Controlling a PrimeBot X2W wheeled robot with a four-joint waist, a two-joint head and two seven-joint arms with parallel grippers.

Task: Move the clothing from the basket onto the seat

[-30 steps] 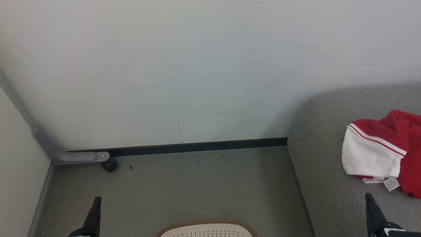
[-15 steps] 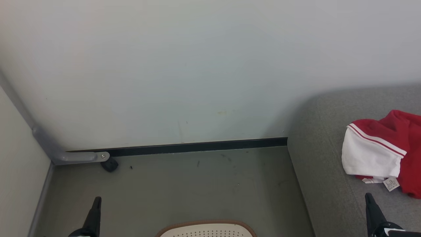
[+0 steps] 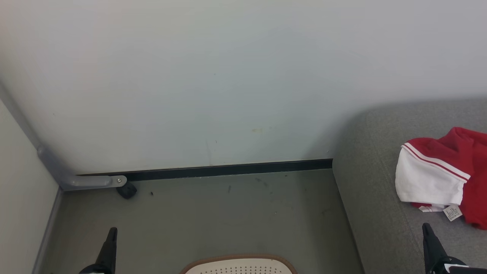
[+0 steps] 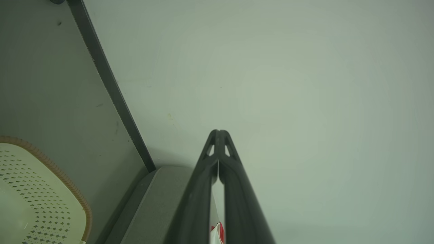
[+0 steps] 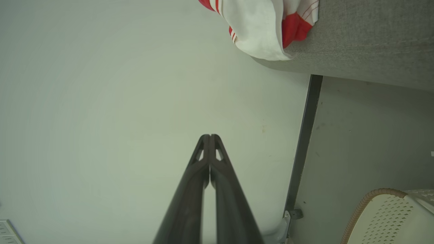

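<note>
Both my grippers are closed and hold nothing. From the wrist cameras, the left gripper (image 4: 218, 132) and the right gripper (image 5: 209, 136) each have their fingertips pressed together in front of the pale wall (image 3: 213, 83). From the head camera they are just dark points at the near left and near right.

The clothing (image 3: 437, 179), red with a white panel and striped trim, lies on the seat (image 3: 380, 160) at the right, with a small label (image 3: 452, 212) at its near edge. My right wrist camera catches that white panel from the side, outlined against the wall.

The basket (image 3: 239, 258) stands on the floor (image 3: 228, 213) near me, between my arms and left of the seat. Its small holes read clearly from both wrists.
</note>
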